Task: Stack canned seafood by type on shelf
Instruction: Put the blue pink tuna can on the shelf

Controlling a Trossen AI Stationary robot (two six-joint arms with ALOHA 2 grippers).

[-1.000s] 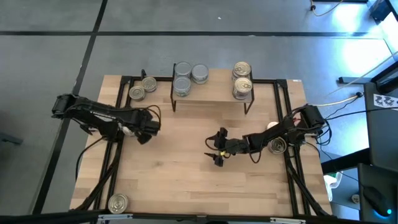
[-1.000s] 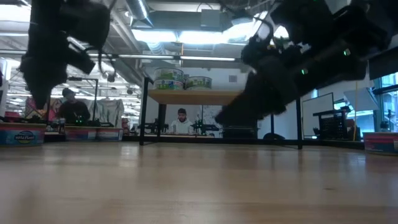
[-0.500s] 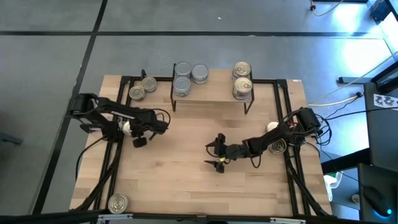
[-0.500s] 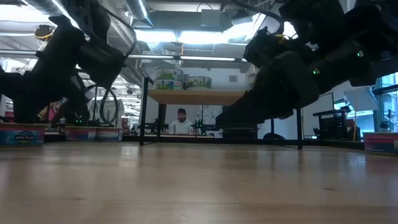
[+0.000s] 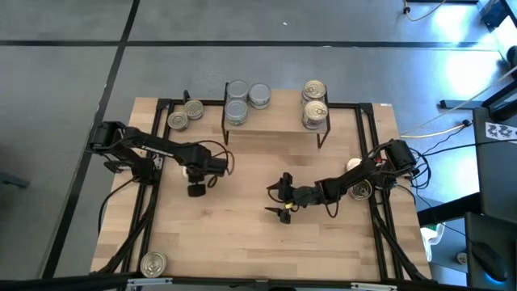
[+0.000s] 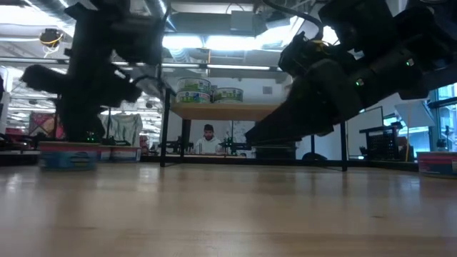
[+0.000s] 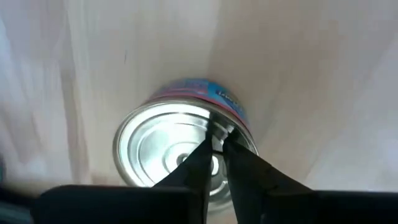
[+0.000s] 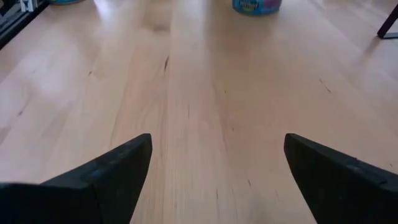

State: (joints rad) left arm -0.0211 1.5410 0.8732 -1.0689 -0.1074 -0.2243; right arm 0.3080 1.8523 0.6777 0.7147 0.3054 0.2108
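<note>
The table (image 8: 199,106) is pale wood with fine grain and a smooth, faintly sheeny finish; the shelf (image 5: 275,124) has a like light-wood board on thin black metal legs. The can (image 7: 180,146) has a bright, glossy metal top with pressed rings and a blue and red printed label round its side; the fingers (image 8: 106,171) look matt black.
</note>
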